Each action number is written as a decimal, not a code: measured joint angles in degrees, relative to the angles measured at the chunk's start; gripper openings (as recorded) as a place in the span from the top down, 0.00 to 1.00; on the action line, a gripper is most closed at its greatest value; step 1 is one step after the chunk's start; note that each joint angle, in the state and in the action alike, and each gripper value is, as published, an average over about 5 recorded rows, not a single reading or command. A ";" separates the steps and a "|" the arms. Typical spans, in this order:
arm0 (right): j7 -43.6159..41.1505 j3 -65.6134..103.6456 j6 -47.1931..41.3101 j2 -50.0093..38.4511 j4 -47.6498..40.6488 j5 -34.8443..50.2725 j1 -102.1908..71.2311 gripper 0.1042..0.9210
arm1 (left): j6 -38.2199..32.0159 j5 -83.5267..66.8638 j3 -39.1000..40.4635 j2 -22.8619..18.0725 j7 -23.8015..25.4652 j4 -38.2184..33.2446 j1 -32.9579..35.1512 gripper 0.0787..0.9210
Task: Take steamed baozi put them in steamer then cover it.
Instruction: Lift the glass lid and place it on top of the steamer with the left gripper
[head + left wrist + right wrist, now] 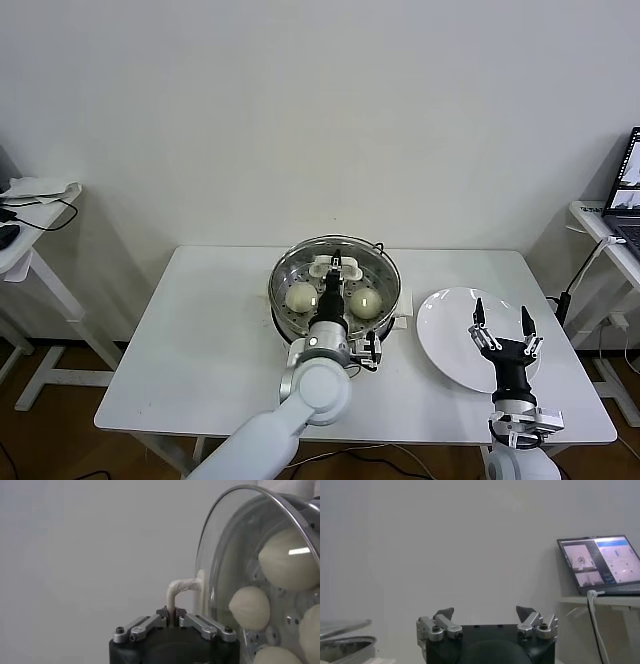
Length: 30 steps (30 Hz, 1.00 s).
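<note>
The steamer (283, 270) stands at the table's back middle, with the clear glass cover (372, 264) held a little above its mouth. Through the glass I see steamed baozi (301, 296) (366, 302) on the perforated tray. My left gripper (337, 263) is above the cover's centre, shut on its white handle (322, 266). In the left wrist view the jaws (171, 614) pinch the thin white handle (181, 586), beside the glass cover (220, 555) and several baozi (250, 607). My right gripper (502, 318) hangs open and empty over the white plate (445, 330).
The white plate lies to the right of the steamer. A side table with a laptop (600, 562) stands off the right edge, and another side table (30, 215) with cables is at the far left. The steamer's edge (345, 645) shows in the right wrist view.
</note>
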 measured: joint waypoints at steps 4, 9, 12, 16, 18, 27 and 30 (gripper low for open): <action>0.00 0.00 0.02 -0.04 -0.08 -0.02 0.06 0.12 | 0.00 0.48 -0.42 -0.40 0.02 0.90 -0.16 0.87; -0.01 0.00 0.04 -0.06 -0.19 -0.07 0.15 0.12 | 0.00 1.03 -0.83 -0.91 0.05 1.57 -0.17 0.87; -0.01 0.00 0.04 -0.04 -0.20 -0.11 0.17 0.12 | 0.00 1.40 -1.05 -1.22 0.05 2.01 -0.17 0.87; 0.00 0.01 0.07 -0.08 -0.23 -0.12 0.20 0.12 | -0.01 1.84 -1.35 -1.46 0.06 2.43 -0.04 0.87; 0.00 0.01 0.08 -0.10 -0.30 -0.12 0.26 0.12 | 0.00 2.05 -1.51 -1.60 0.06 2.61 0.10 0.87; 0.00 -0.19 0.10 -0.10 -0.72 -0.22 0.63 0.12 | 0.00 2.81 -1.92 -2.32 -0.02 3.03 0.93 0.87; -0.03 -0.28 0.14 -0.12 -0.94 -0.32 0.74 0.12 | 0.00 3.16 -2.03 -2.68 -0.11 3.25 1.15 0.87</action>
